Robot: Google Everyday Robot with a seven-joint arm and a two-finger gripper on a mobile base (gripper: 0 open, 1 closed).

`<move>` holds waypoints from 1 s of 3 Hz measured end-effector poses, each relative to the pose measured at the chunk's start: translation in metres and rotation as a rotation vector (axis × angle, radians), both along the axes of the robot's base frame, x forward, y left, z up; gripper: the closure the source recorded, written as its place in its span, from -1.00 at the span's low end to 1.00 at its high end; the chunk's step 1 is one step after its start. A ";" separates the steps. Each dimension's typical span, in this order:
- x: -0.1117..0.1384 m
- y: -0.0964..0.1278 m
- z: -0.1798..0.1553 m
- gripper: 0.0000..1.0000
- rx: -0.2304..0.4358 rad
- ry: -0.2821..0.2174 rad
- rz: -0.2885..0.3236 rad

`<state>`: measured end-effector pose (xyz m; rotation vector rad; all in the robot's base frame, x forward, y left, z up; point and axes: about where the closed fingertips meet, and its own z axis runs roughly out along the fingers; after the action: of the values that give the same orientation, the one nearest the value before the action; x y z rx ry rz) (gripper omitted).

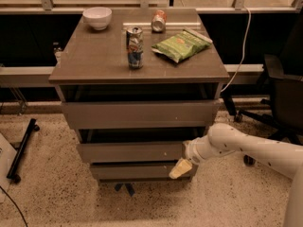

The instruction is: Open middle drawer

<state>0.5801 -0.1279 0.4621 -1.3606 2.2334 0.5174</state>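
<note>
Middle drawer [130, 152] of the desk [94, 56] sits slightly out. Hand [181, 168] is at its lower right corner; grip is open. Recommend a straight, level outward pull.

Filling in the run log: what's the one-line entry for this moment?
task: open middle drawer | drawer: partly out, dark gap above front | gripper: at drawer front's lower right corner | arm: reaching from right

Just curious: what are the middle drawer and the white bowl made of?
The middle drawer looks like matte grey-brown laminate or painted board: flat, grainless. The bowl seems glazed ceramic, maybe plastic: smooth white. The gripper is just below the drawer's right end.
</note>
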 end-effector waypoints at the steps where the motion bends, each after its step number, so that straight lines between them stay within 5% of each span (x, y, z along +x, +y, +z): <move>1: 0.010 0.015 0.022 -1.00 -0.024 -0.076 0.048; 3: 0.038 0.026 0.010 -1.00 -0.039 -0.090 0.091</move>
<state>0.6177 -0.1018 0.4719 -1.4810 2.1282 0.4366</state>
